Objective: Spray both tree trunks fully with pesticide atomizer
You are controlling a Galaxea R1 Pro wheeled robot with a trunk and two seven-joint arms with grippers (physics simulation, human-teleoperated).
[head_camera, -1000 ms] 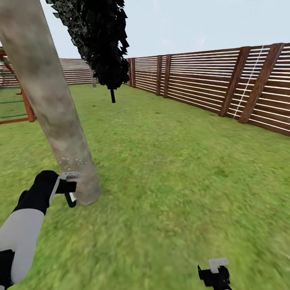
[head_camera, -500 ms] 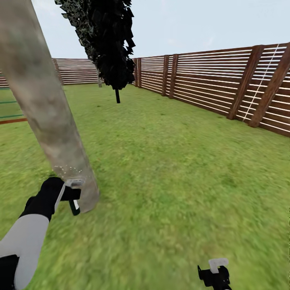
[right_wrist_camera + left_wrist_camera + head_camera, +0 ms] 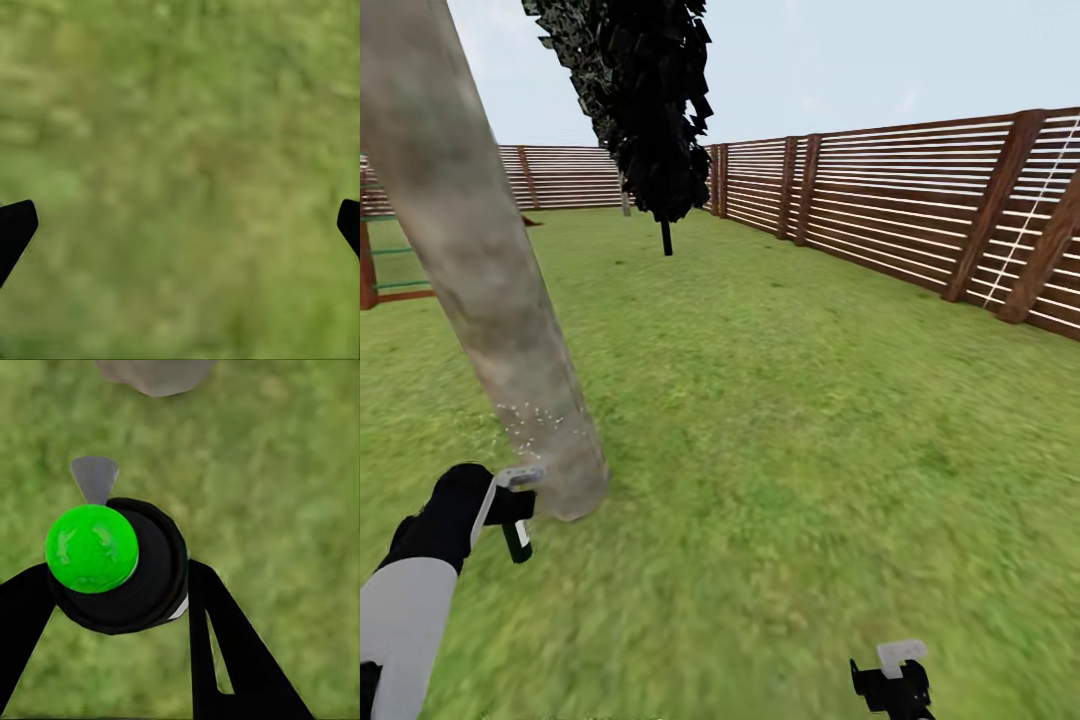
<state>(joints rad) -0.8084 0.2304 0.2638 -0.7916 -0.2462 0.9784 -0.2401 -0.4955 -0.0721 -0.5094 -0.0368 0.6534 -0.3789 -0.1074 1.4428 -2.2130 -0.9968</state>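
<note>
Your left pincer [image 3: 515, 510] is clenched around the pesticide atomizer [image 3: 517, 538], holding it low beside the base of the tree trunk [image 3: 470, 260], just apart from the bark. In the left wrist view the atomizer [image 3: 124, 566] sits between the two black fingers [image 3: 232, 652], its green top facing the camera. Pale specks dot the trunk just above the pincer. Your right pincer [image 3: 895, 680] hangs released over the lawn [image 3: 810, 420], fingertips [image 3: 15, 229] spread wide apart. A black cypress-like tree [image 3: 645, 110] stands near the slatted fence [image 3: 920, 215].
</note>
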